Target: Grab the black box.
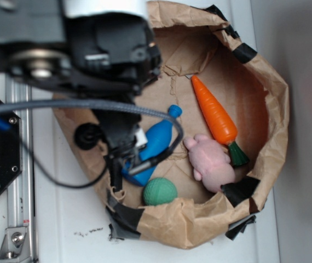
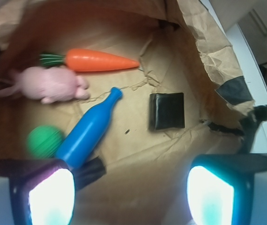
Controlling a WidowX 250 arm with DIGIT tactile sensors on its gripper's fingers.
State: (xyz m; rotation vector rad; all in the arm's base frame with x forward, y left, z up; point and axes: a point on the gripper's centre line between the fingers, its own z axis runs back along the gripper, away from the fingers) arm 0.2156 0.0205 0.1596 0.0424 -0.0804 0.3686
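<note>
From the exterior view, a brown paper bag point(image 1: 265, 109) is lying on the white table point(image 1: 68, 219), holding an orange carrot point(image 1: 215, 112), pink bunny point(image 1: 211, 161), blue bottle point(image 1: 157, 139) and green ball point(image 1: 160, 192). From the wrist view, the black box point(image 2: 166, 111) is lying flat on the bag's floor, right of the bottle; the pincer point(image 2: 131, 197) is hovering wide open, empty.

Glowing overexposed on the fingers point(image 2: 51, 197) in the wrist view; blurring badly across the near arm point(image 1: 79, 49) overhead.
</note>
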